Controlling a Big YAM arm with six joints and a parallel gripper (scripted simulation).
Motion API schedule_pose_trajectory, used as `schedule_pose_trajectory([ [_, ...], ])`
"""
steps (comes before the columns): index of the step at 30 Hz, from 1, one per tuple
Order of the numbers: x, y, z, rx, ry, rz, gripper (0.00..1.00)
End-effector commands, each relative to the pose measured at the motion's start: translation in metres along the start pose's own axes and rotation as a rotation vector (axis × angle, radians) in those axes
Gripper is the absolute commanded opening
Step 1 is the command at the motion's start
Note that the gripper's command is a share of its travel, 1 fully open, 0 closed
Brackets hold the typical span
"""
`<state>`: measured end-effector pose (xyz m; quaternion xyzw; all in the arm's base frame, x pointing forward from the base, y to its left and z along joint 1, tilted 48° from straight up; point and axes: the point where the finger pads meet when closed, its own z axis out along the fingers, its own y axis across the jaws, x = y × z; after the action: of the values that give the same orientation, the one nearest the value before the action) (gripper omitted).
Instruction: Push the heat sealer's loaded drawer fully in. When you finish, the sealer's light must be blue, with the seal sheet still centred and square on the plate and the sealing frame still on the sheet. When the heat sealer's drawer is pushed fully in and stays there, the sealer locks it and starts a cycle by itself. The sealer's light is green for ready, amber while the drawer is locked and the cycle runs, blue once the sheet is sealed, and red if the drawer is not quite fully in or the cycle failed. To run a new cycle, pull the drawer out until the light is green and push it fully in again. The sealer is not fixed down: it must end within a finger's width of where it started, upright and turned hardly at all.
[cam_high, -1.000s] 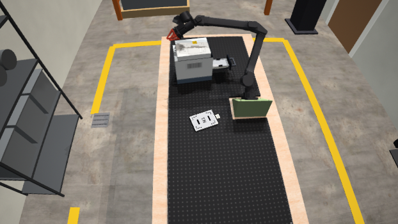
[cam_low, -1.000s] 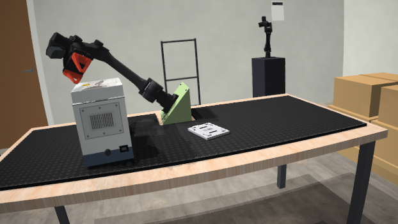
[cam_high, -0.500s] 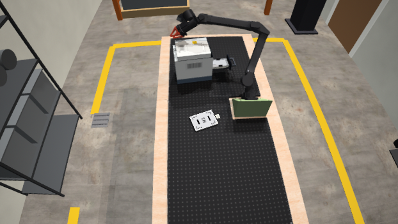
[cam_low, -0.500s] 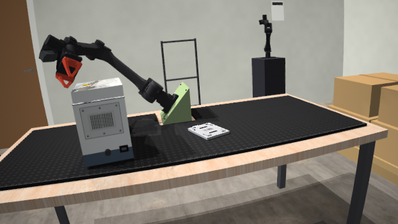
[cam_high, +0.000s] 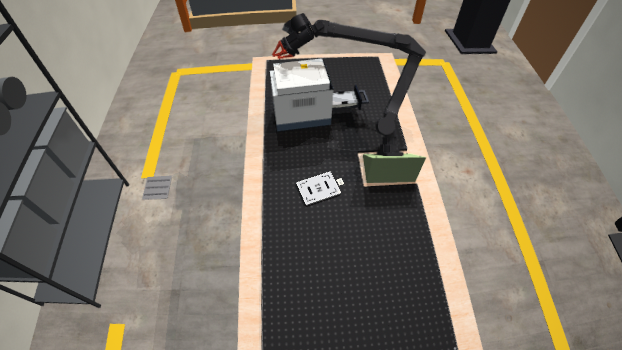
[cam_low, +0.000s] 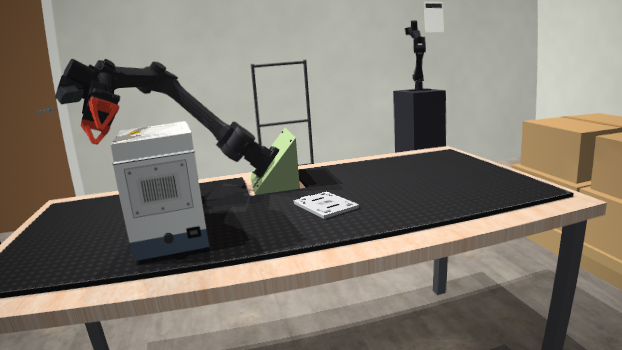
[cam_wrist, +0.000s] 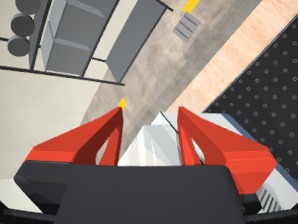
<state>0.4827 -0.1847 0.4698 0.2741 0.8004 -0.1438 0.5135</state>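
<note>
Gripper (cam_high: 279, 55) (cam_low: 99, 136) (cam_wrist: 150, 113) released, part-open, near the tabletop's (cam_high: 249, 200) (cam_low: 300, 267) (cam_wrist: 225, 57) far-left corner (top view); drawer (cam_high: 344, 98) sticks out from the sealer (cam_high: 304, 107) (cam_low: 159, 225) (cam_wrist: 150, 145), pointing toward the right edge.

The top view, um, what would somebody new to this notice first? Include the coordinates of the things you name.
Probably the red-fingered gripper (cam_high: 281, 50) (cam_low: 99, 121) (cam_wrist: 150, 113), hanging at the end of the black arm near the heat sealer (cam_high: 303, 107) (cam_low: 159, 190) (cam_wrist: 150, 145). Next, the sealer's drawer (cam_high: 345, 99) sticks out on the side facing away from the gripper. The green wedge (cam_high: 393, 169) (cam_low: 280, 172) under the arm's base also stands out against the dark mat (cam_high: 350, 260) (cam_low: 415, 185) (cam_wrist: 272, 75).
</note>
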Motion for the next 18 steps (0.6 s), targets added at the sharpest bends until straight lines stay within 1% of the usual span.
schedule_pose_trajectory([
  [1,-0.002,-0.020,-0.010,0.013,-0.009,0.002,0.45],
  [2,-0.001,-0.024,-0.011,0.013,-0.008,0.002,0.45],
  [4,-0.001,-0.024,-0.011,0.013,-0.008,0.002,0.45],
  [5,0.003,-0.013,-0.015,0.021,-0.002,0.024,0.45],
  [7,-0.008,-0.019,-0.018,0.077,-0.018,0.060,0.45],
  [8,-0.001,-0.024,-0.021,0.090,-0.012,0.064,0.45],
  [9,0.003,-0.044,-0.018,0.121,-0.004,0.074,0.45],
  [10,0.003,-0.046,-0.019,0.115,-0.003,0.074,0.45],
  [18,0.006,-0.075,-0.029,0.113,-0.012,0.054,0.45],
])
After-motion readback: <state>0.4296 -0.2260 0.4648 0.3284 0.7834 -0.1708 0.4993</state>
